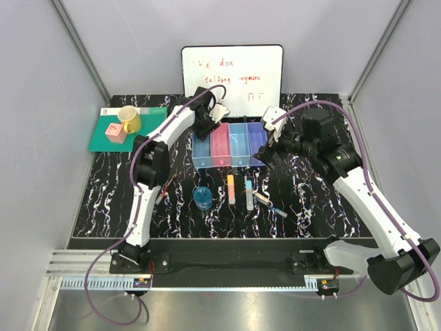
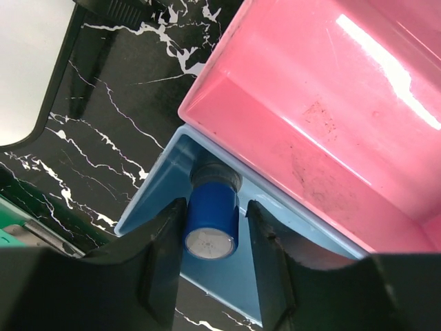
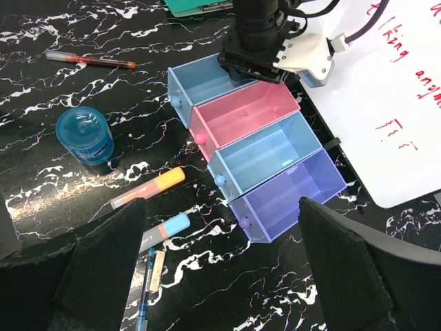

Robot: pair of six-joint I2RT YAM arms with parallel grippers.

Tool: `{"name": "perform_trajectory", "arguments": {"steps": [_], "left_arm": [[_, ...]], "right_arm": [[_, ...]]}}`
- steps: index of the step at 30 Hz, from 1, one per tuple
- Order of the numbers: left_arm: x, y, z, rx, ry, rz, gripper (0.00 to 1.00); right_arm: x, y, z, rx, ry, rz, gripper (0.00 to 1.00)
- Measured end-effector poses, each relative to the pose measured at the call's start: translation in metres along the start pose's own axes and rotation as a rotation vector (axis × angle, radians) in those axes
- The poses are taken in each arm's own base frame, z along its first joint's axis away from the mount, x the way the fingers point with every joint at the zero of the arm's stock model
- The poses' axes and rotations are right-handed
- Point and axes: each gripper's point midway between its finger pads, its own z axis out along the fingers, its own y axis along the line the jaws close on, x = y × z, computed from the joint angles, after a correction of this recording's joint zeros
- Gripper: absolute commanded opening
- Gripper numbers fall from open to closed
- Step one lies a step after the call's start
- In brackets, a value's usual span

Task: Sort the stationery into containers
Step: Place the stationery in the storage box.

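Observation:
The containers are a joined row of bins: blue (image 1: 202, 148), pink (image 1: 220, 145), blue (image 1: 238, 145) and purple (image 1: 256, 143). My left gripper (image 1: 207, 127) hangs over the leftmost blue bin (image 2: 227, 286). Between its fingers stands a short blue cylinder (image 2: 211, 214), with a gap at the right finger, so the jaws are parted. The pink bin (image 2: 324, 103) beside it holds nothing. My right gripper (image 3: 220, 207) is wide open above the purple bin (image 3: 293, 193), holding nothing. A blue cup-like cylinder, a dark-red pen (image 1: 166, 189), an orange marker (image 1: 231, 188), a light-blue marker (image 1: 249, 193) and a small pen (image 1: 269, 205) lie on the table.
A whiteboard (image 1: 232, 79) stands right behind the bins. On a green mat (image 1: 103, 138) at the back left sit a yellow cup (image 1: 129, 118) and a pink cube (image 1: 114, 132). Grey walls close both sides.

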Motion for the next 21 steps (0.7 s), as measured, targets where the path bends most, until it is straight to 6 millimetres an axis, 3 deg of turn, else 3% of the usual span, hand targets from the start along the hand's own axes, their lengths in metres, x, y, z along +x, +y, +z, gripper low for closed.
{"name": "perform_trajectory", "arguments": {"steps": [14,17,21], "left_arm": [[-0.004,0.000,-0.007,-0.005,-0.011,-0.004,0.53],[-0.011,0.000,-0.023,-0.014,-0.040,-0.009,0.53],[-0.030,-0.001,-0.061,-0.041,-0.112,-0.010,0.54]], "right_arm": [[-0.003,0.000,-0.003,0.004,-0.009,-0.003,1.00],[-0.004,0.001,-0.004,0.005,-0.013,-0.003,1.00],[-0.006,0.001,-0.006,0.006,-0.017,-0.003,1.00]]}}
